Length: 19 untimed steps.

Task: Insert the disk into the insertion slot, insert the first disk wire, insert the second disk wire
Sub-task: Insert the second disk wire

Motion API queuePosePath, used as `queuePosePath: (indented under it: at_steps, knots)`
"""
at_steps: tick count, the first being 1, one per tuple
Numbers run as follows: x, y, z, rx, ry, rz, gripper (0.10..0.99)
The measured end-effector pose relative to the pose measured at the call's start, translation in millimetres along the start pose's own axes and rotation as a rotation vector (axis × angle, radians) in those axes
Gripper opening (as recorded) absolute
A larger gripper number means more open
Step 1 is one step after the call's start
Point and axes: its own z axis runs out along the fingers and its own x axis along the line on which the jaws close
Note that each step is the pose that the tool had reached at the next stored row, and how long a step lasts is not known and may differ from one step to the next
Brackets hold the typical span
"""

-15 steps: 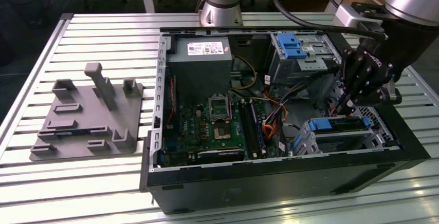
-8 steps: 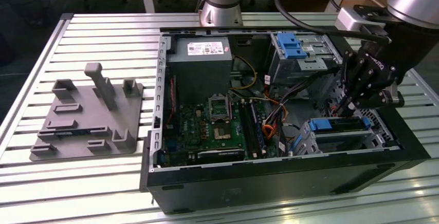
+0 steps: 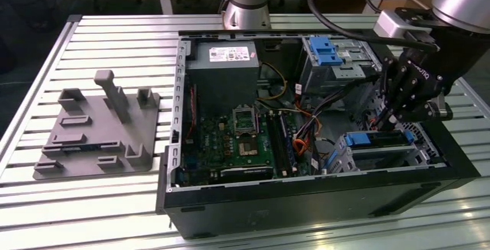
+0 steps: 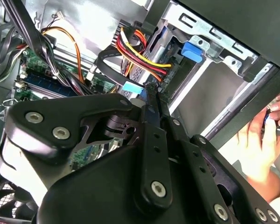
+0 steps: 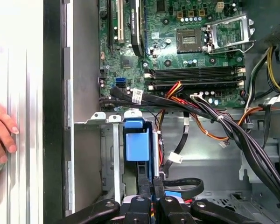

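Note:
The disk (image 3: 377, 140), silver with a blue carrier frame (image 5: 137, 144), sits inside the insertion slot (image 3: 387, 157), a low perforated metal cage in the open computer case at the exterior view's right. My gripper (image 3: 391, 125) hangs just above the slot's inner end. Its black fingers (image 4: 152, 116) are pressed together. A black disk wire (image 4: 113, 70) loops to a light blue plug (image 4: 132, 87) right at the fingertips. In the first wrist view the gripper (image 5: 150, 183) stands over the blue carrier, with the wire loop (image 5: 186, 185) beside it.
A taller cage with a blue latch (image 3: 325, 51) stands behind the slot. Wire bundles (image 5: 210, 116) cross between the cages and the motherboard (image 3: 237, 135). A person's hand (image 4: 261, 140) rests outside the case wall. A grey fixture (image 3: 100, 129) lies on the slatted table.

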Motion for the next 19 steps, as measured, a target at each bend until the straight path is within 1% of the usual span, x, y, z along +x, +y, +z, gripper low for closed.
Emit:
queuePosePath:
  at_steps: [8,13,19]
  knots:
    - [0.3,0.5,0.0,0.001,0.0007,-0.007,0.145]
    - [0.6,0.5,0.4,-0.001,-0.0005,0.009,0.145]
    - [1.3,0.3,0.5,-0.001,-0.0006,0.011,0.145]
